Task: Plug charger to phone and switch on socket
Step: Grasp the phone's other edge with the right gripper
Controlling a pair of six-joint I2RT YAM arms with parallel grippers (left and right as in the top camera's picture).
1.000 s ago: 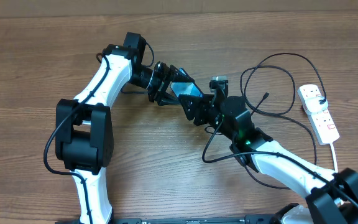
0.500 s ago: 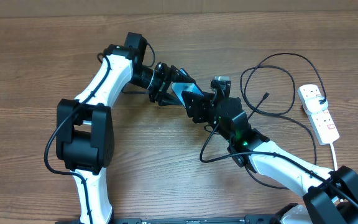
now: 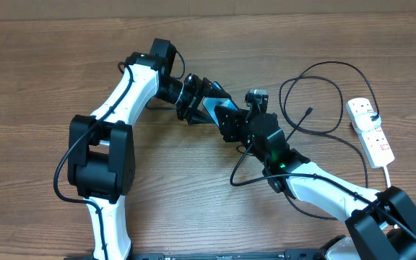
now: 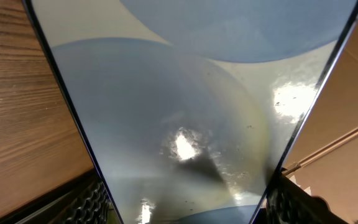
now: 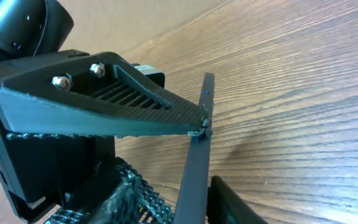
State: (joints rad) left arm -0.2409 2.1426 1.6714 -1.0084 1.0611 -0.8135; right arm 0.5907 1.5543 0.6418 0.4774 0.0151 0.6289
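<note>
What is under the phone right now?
Wooden table shows beneath the raised phone, gripped in the left tool. The spot straight below is hidden by the phone itself.

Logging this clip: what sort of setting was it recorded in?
Likely a robotics lab bench, not a home: wood-grain table, white left arm and right arm meeting at a phone, and a power strip with loose black cable.

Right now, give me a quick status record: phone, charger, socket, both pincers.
phone: between both pincers, tilted on edge
left pincer: shut on phone
right pincer: around phone's other end; grip unclear
charger tip: free, apart from phone, not plugged in
socket: far right, untouched; switch state unreadable
</note>
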